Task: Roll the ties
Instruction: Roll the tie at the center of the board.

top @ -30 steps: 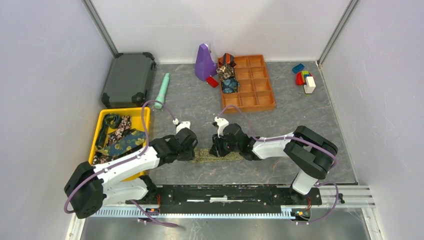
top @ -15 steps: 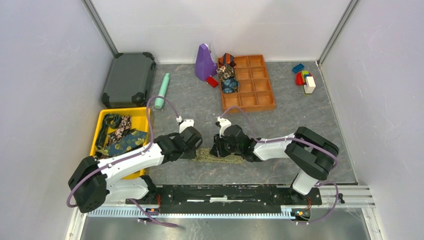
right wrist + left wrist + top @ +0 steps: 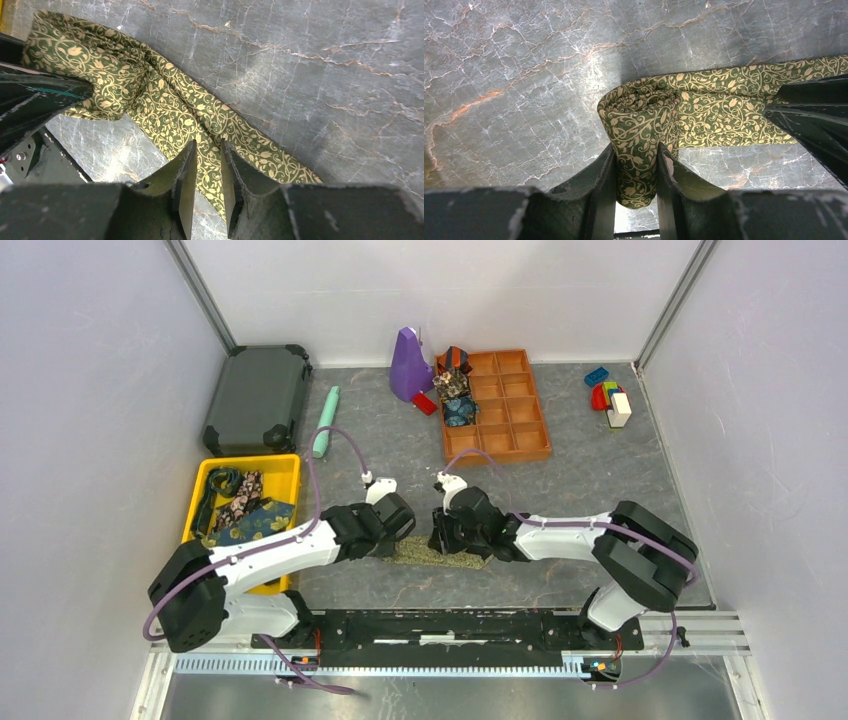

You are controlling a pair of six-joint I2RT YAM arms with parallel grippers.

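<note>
Rolling the olive-gold tie [image 3: 714, 107], which lies on the desk [image 3: 514, 75] toward its near edge, should go best if the left claw [image 3: 636, 155], pinching the started coil [image 3: 636, 117], turns it evenly while the right claw [image 3: 207, 150], now part open just over the flat strip [image 3: 170, 107], holds it taut and straight.

No text or label can be read.

Left arm [image 3: 270, 558] and right arm [image 3: 565, 535]: white shells, black joint housings and, as we mark, a purple cable [image 3: 335, 430] along each. On the left gripper [image 3: 636, 149] and right gripper [image 3: 208, 145] we note dark fingers [image 3: 599, 185] with chipped paint.
</note>
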